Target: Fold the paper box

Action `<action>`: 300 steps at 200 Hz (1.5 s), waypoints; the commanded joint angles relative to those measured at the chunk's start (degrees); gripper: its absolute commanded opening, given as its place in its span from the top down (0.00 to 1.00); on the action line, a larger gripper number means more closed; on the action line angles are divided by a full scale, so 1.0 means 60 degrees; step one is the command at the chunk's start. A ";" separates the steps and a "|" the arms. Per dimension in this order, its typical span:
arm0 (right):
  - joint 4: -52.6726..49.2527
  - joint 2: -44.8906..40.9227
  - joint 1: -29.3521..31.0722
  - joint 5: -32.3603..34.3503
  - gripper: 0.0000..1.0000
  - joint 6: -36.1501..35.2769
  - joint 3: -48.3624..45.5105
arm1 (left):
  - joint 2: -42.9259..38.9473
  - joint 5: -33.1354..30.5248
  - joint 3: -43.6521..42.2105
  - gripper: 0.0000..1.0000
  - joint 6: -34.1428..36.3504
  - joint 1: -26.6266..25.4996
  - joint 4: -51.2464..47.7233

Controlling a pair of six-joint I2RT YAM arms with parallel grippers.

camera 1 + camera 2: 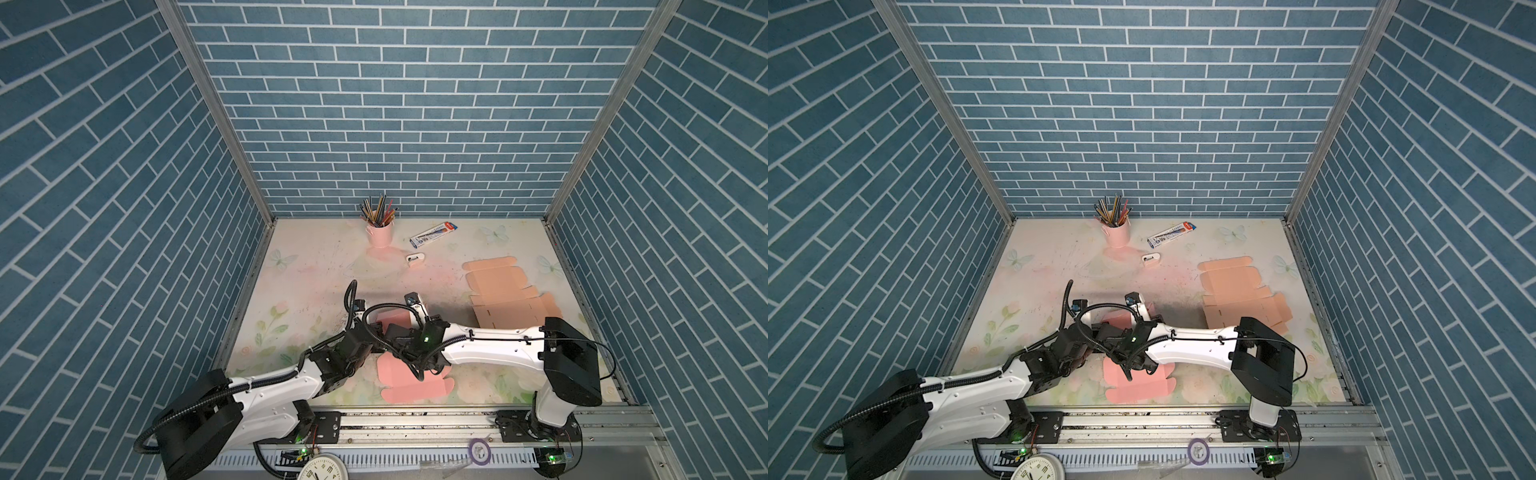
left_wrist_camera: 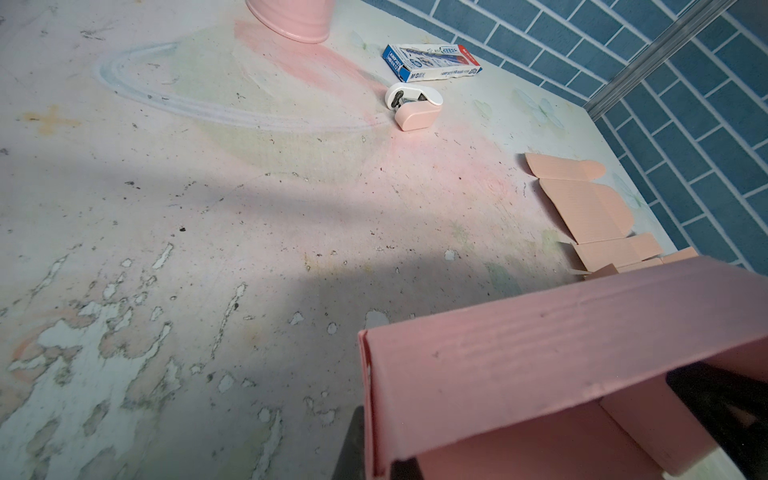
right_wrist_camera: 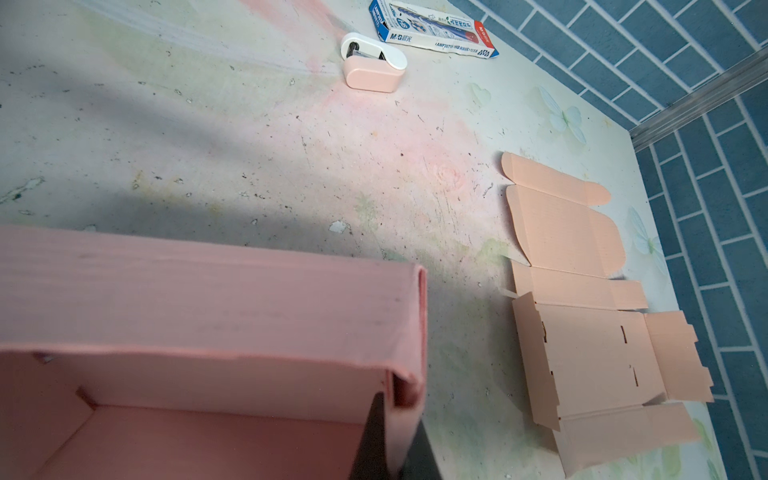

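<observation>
Robot arms (image 1: 490,345), white with black joints, are reaching in from the near edge of the worn floral-print tabletop (image 1: 291,299) and meeting over the half-formed pink paper box (image 1: 399,382). The box is sitting at front centre, with a flat panel lying toward the rail and its walls standing up beneath the wrists. The left gripper (image 2: 372,461) is pinching the box's left side wall, with dark fingers showing on either side of the card. The right gripper (image 3: 399,449) is clamping the doubled right side wall in the same way. Further back on the right, a flat peach cardboard box blank (image 1: 505,299) is lying unfolded, well apart from the pink box. Beyond it, a small white-and-pink plastic gadget (image 1: 415,258) and a blue-and-white pencil carton (image 1: 432,233) are lying near a pink cup of coloured pencils (image 1: 380,232). The cup is standing upright just before the blue brick-pattern back wall (image 1: 374,124).
</observation>
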 commanded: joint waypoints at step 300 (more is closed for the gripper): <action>0.5395 -0.5906 -0.0797 -0.4700 0.38 -0.1612 -0.4021 | 0.0220 -0.0357 -0.0232 0.96 0.3763 -0.0109 0.2164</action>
